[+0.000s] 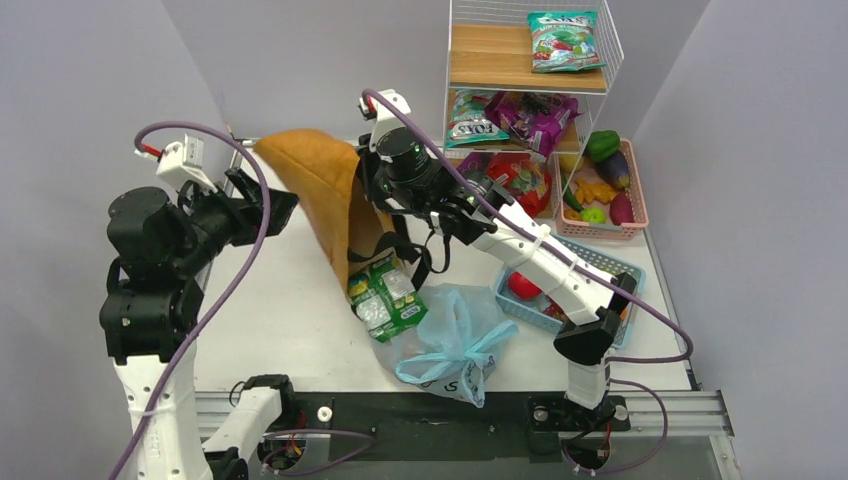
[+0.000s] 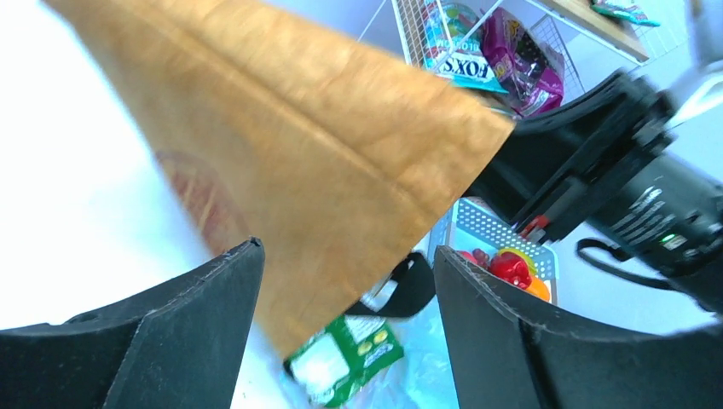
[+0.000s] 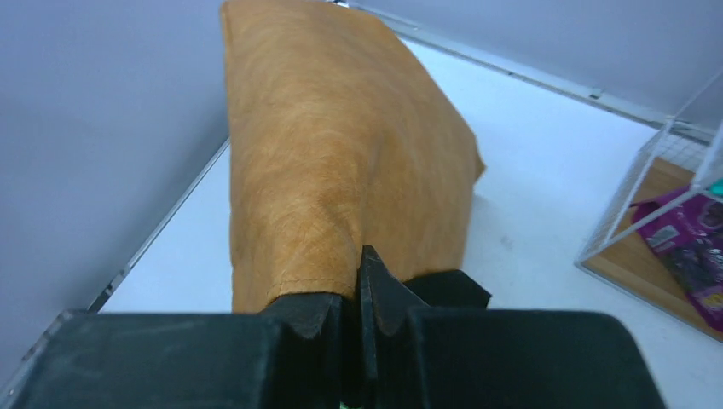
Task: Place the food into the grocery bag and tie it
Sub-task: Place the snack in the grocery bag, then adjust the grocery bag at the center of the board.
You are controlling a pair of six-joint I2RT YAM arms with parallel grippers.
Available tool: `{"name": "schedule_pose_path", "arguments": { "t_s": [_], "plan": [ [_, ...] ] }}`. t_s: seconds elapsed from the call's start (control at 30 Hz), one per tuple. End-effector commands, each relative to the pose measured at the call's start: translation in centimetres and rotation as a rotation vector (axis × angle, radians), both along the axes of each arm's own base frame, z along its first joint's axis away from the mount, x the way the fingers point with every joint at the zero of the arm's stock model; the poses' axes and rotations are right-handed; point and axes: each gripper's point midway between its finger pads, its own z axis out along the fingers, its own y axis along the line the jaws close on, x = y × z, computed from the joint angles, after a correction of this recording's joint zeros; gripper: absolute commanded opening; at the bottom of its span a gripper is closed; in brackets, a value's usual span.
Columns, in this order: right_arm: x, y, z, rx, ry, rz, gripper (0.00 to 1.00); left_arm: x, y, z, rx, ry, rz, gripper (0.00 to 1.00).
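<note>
The left gripper (image 2: 347, 249), fingers spread apart, faces the tan tote (image 1: 318, 180). The right gripper (image 3: 358, 281) is pinched on the tote's edge, holding it off the table. A green packet (image 1: 388, 295) lies beneath. The blue grocery bag (image 1: 455, 340) lies crumpled near the front edge. A packet (image 1: 466, 128) on the shelf (image 1: 495, 68) reads "FOX'S". Food (image 1: 523, 285) sits in the blue basket (image 1: 600, 262).

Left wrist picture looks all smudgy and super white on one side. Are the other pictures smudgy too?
Left wrist view: the tan tote is smeary and out of focus, and the table glares pure white. Right wrist view: the tote is soft and blurred, and the right claw pinching it is just a dark shape. Top external view: even light, sharp, with gentle shadows.
</note>
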Motion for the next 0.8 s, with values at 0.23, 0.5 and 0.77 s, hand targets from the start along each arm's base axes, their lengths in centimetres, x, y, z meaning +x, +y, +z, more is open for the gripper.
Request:
{"name": "schedule_pose_path", "arguments": {
  "t_s": [0.23, 0.5, 0.77],
  "plan": [
    [0.7, -2.7, 7.0, 0.071, -0.166, -0.258, 0.00, -4.7, -3.0, -7.3, -0.123, 0.104, -0.134, 0.71],
    [0.0, -1.8, 8.5, 0.061, -0.239, -0.280, 0.00, -4.2, -4.7, -8.7, -0.214, 0.074, -0.224, 0.74],
    [0.5, -1.2, 8.7, 0.067, -0.258, -0.281, 0.00, -3.4, -8.8, -11.4, -0.292, 0.082, -0.308, 0.74]
  ]
}}
